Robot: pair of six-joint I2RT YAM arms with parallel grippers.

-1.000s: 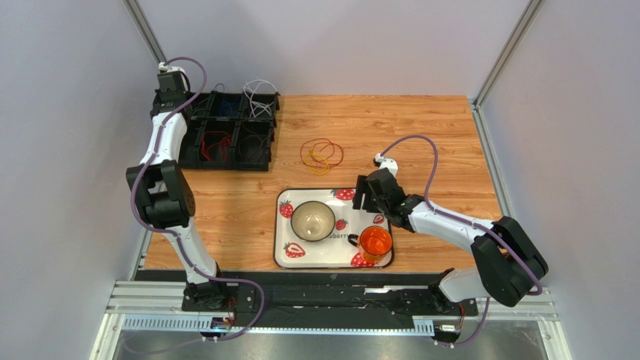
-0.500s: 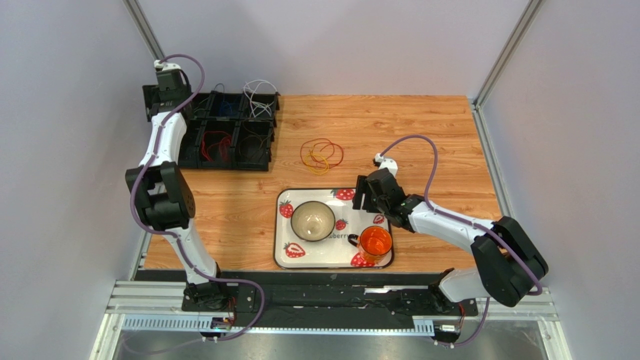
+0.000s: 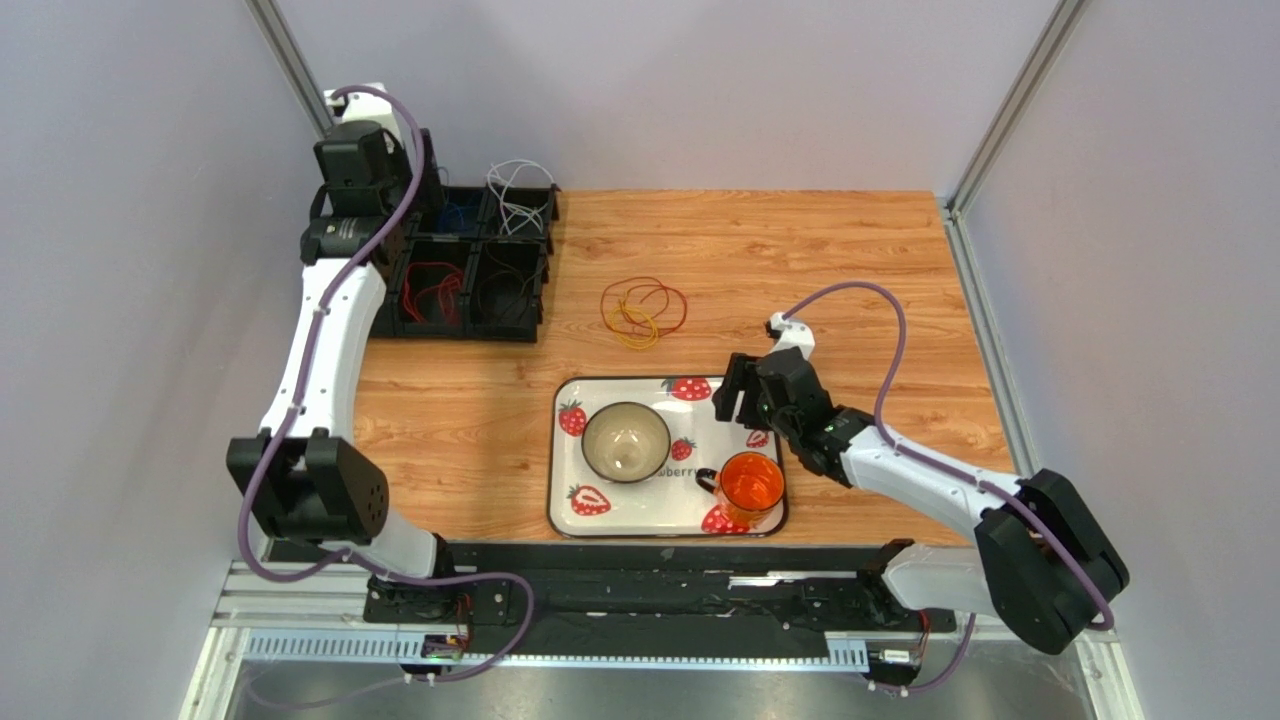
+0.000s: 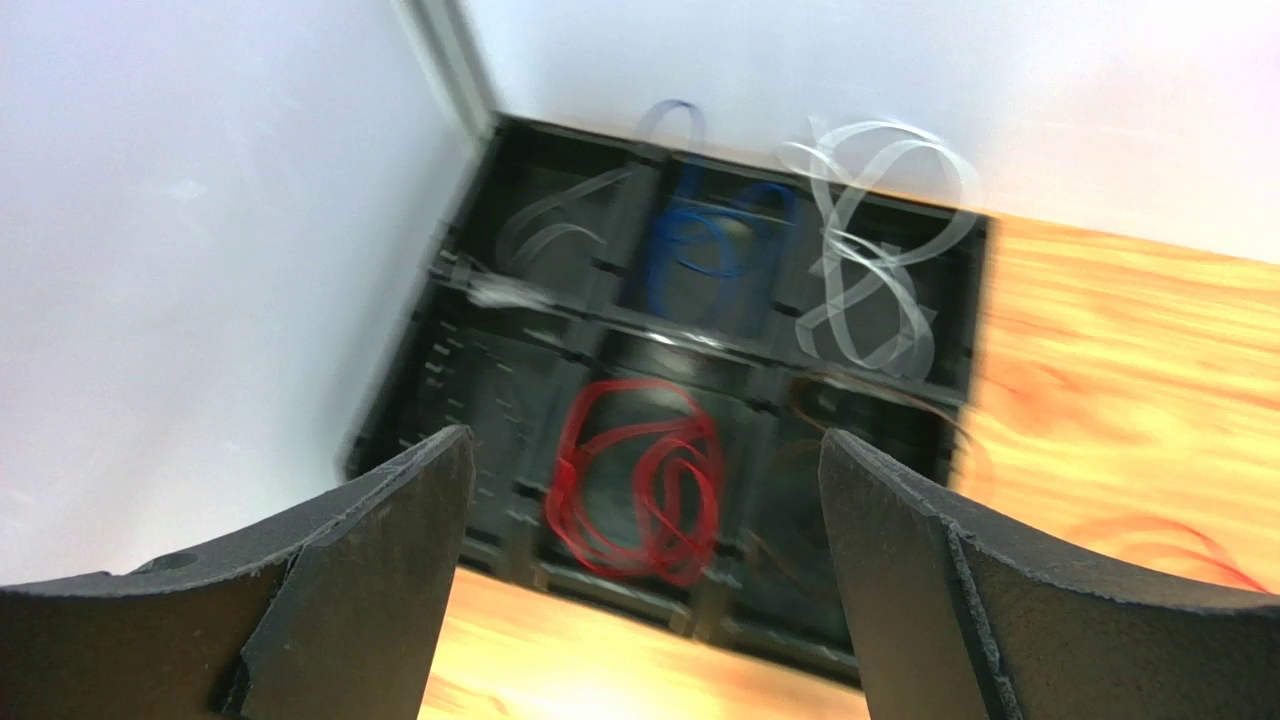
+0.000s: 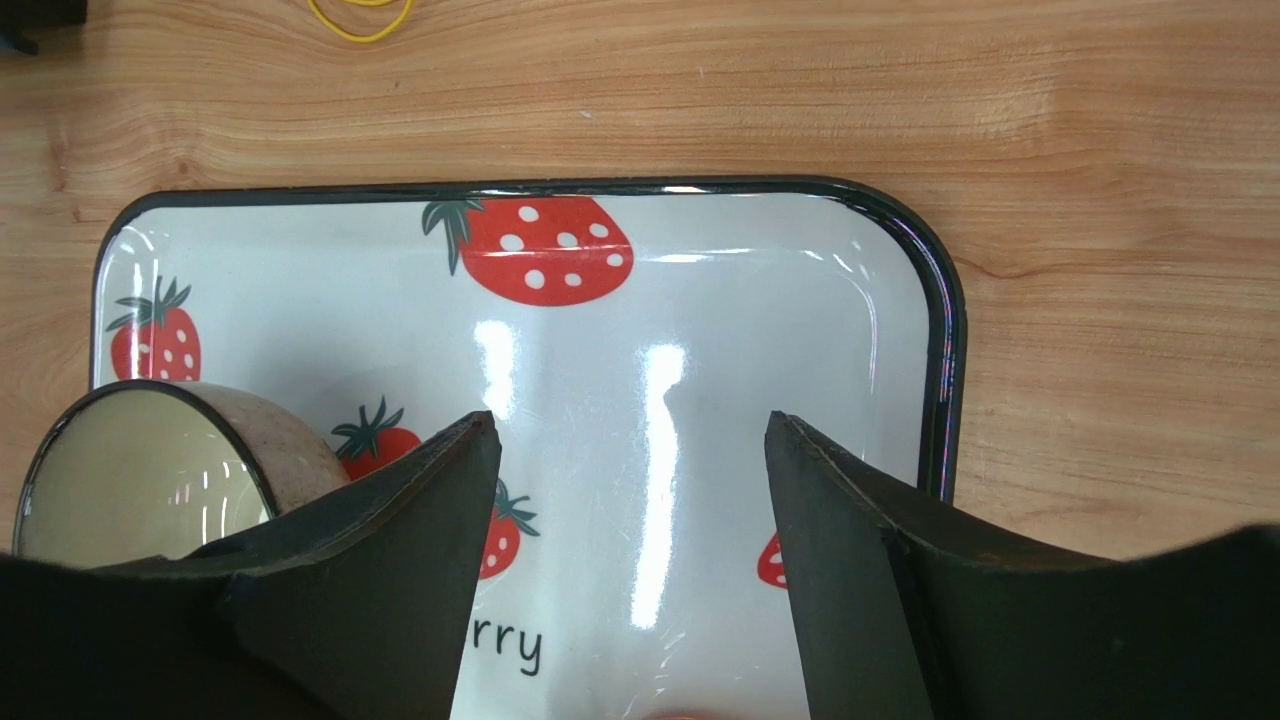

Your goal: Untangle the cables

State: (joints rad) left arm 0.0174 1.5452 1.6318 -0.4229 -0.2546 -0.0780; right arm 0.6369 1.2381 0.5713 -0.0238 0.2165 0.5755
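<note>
Two colours of cables (image 3: 643,311) lie in one small heap on the bare wood, red loops and yellow loops mixed up. The heap sits at 12 o'clock from the tray (image 3: 631,386), well apart from it. More are in the black bin (image 3: 519,333) at 10 o'clock on the table, each kind in its own box: red cables (image 4: 639,480), blue cables (image 4: 714,248), white cables (image 4: 872,255).

The left gripper (image 4: 643,450) hangs over the bin with its fingers wide apart and nothing between them. The right gripper (image 5: 628,428) hangs over the tray, beside the bowl (image 5: 135,450). Its fingers are apart too, and it holds nothing. The heap is at 11 o'clock from it.

I think these cables are very light, thin and floppy. They will bend and spring, and one may slide out of a loose pinch. They lie flat on the wood, so the fingertips must come right down to the table. A good place to take hold looks like the outer edge of the heap, where one loop sticks out by itself. A pinch in the middle would likely catch both colours. A slow lift should let the other loops fall away.
</note>
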